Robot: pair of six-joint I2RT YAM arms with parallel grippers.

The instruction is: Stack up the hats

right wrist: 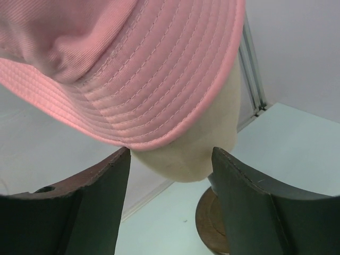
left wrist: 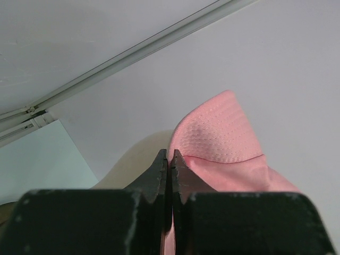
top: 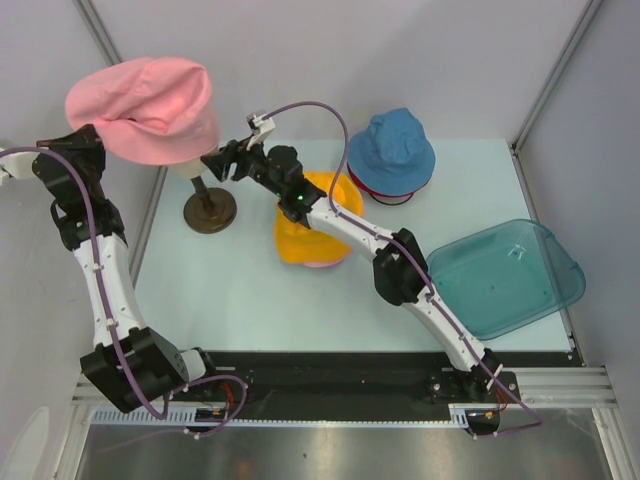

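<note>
On the mannequin head (right wrist: 196, 141): pink hat (top: 145, 95) | left jaws clamped on its brim | right jaws wide, empty, under brim edge.

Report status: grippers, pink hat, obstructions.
Left gripper jaws shut on pink hat. Right gripper jaws open, facing mannequin head. Hat draped over head. Right arm crosses orange hat.

White arms (top: 103, 285) with black joints (top: 400, 265), purple cables (top: 337, 118) and black fingers (right wrist: 249, 212).
</note>
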